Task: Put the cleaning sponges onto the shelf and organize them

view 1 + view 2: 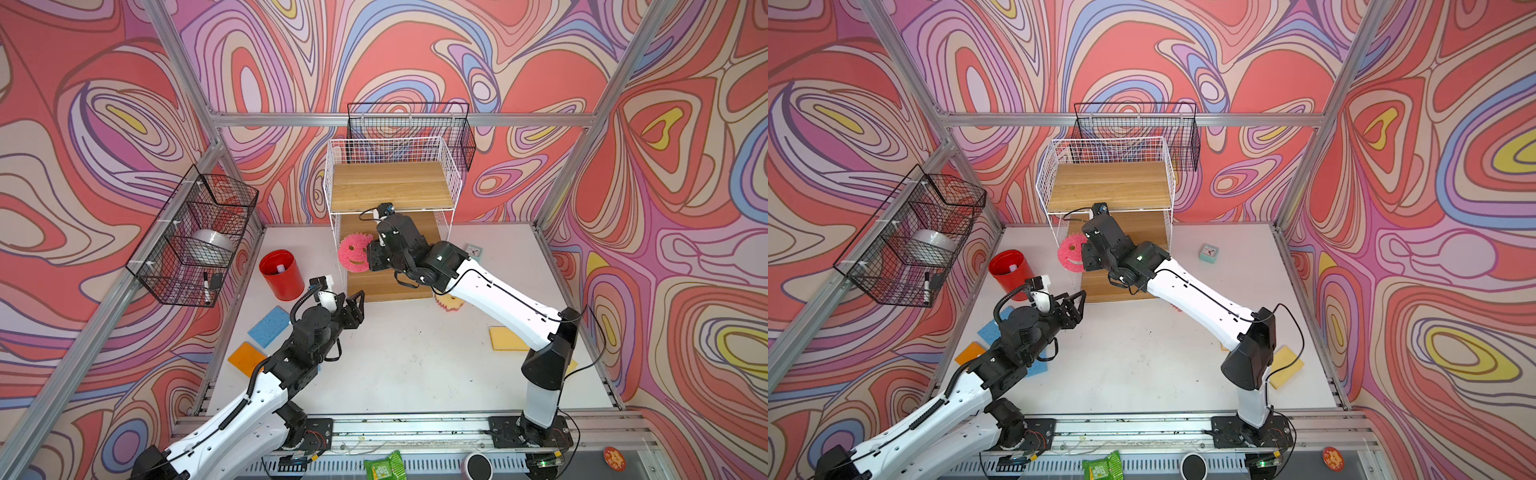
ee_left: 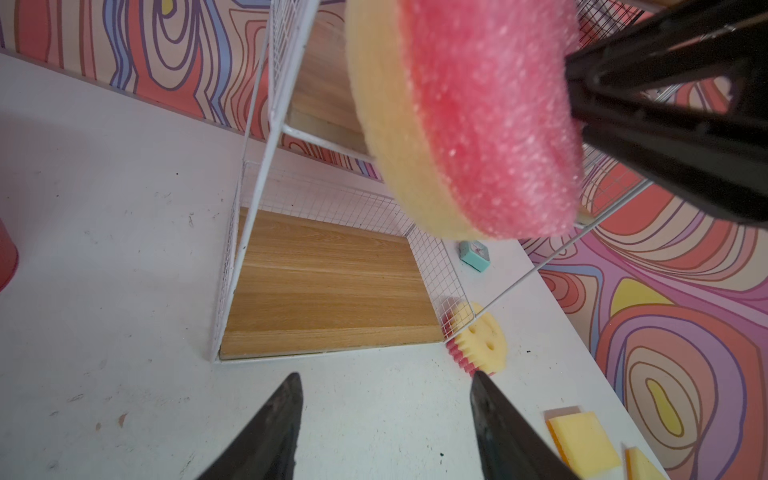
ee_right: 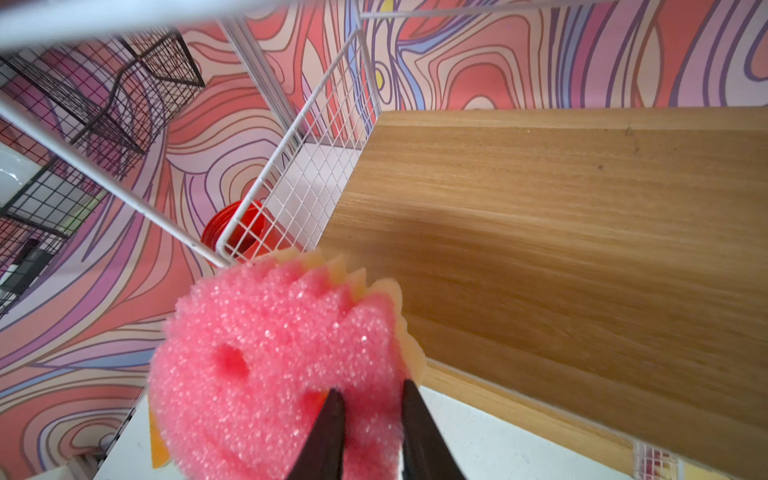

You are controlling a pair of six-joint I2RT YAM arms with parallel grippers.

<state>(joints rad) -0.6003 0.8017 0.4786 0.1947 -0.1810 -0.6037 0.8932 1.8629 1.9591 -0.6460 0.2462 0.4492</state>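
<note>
Jaws first: our right gripper (image 3: 370, 388) is clamped on the rim of the pink sponge (image 1: 353, 252), with a finger (image 3: 328, 432) pressed to either face. Our left gripper (image 2: 386, 376) stands spread with nothing between its fingers.

We see the white table (image 1: 415, 365) under everything. At its back stands the shelf (image 1: 390, 187), its wooden boards stepping down toward us inside white wire. Two black baskets hang on the walls, a left basket (image 1: 195, 237) and a back basket (image 1: 409, 129) behind the shelf's top. A red cup (image 1: 282, 274) stands on the table left of the shelf.

Our right arm reaches across the shelf's front and holds the pink sponge in the air at the shelf's left side, lower than the top board. The sponge is tilted on edge, smiling pink face to the front and yellow back behind. We cannot tell whether it touches the wire. Our left gripper hovers over the table near the shelf's front left corner, pointing at the shelf.

The other sponges lie flat on the table. A blue sponge (image 1: 269, 326) and an orange sponge (image 1: 245, 358) lie beside our left arm. Two yellow sponges (image 2: 582, 440) lie close together on the right. A round sponge (image 2: 484, 343), yellow side up, sits at the shelf's front right corner. A mint clock (image 1: 473, 250) sits right of the shelf.
</note>
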